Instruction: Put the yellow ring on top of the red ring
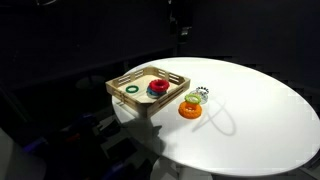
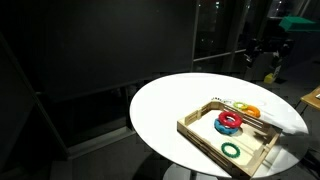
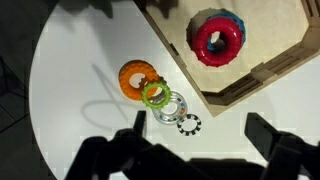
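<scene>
The yellow ring (image 3: 154, 94) is yellow-green and leans on the edge of an orange ring (image 3: 134, 78) on the white table; it also shows in an exterior view (image 1: 193, 99). The red ring (image 3: 217, 38) lies on a blue ring inside the wooden tray (image 3: 250, 75), and shows in both exterior views (image 1: 157, 89) (image 2: 229, 121). My gripper (image 3: 197, 140) is open and empty, high above the table near the rings. It is dark against the dark background in both exterior views (image 1: 180, 28) (image 2: 268, 55).
A clear ring (image 3: 170, 106) and a small black-and-white ring (image 3: 187, 123) lie beside the yellow ring. A dark green ring (image 1: 131, 89) lies in the tray. The round white table (image 1: 250, 110) has a curved edge close to the tray.
</scene>
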Robot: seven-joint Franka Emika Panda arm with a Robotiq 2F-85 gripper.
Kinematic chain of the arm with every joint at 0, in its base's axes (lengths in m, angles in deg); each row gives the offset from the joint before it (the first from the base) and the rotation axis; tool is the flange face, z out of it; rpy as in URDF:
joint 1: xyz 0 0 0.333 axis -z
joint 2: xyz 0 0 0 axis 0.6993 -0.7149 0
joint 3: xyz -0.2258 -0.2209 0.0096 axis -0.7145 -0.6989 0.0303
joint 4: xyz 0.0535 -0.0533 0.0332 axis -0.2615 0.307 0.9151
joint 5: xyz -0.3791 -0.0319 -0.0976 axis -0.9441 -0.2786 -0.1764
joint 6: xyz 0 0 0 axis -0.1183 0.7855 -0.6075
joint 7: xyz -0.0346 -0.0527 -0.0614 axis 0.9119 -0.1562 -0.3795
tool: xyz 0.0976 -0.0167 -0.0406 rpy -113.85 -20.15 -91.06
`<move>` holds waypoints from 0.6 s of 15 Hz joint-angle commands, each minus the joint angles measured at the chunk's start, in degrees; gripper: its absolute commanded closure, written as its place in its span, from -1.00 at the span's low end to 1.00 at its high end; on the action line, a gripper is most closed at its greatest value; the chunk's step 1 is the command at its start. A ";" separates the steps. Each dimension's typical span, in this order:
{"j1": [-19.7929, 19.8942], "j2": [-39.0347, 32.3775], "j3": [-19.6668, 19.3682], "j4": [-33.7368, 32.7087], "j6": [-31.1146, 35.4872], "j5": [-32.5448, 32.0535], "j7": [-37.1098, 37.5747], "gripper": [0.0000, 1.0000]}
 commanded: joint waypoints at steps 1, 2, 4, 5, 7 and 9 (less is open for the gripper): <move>0.59 -5.05 -1.54 -3.08 2.22 -0.43 0.01 -1.00; 0.61 -6.30 -2.00 -3.55 2.87 -0.47 -0.21 -1.00; 0.58 -9.34 -2.94 -5.02 3.73 -1.28 -0.35 -1.00; 0.48 -10.74 -3.42 -5.74 3.84 -1.34 -0.55 -1.00; 0.28 -13.50 -4.25 -7.24 3.65 -1.49 -1.05 -1.00; 0.14 -16.06 -4.99 -8.66 3.40 -1.59 -2.13 -1.00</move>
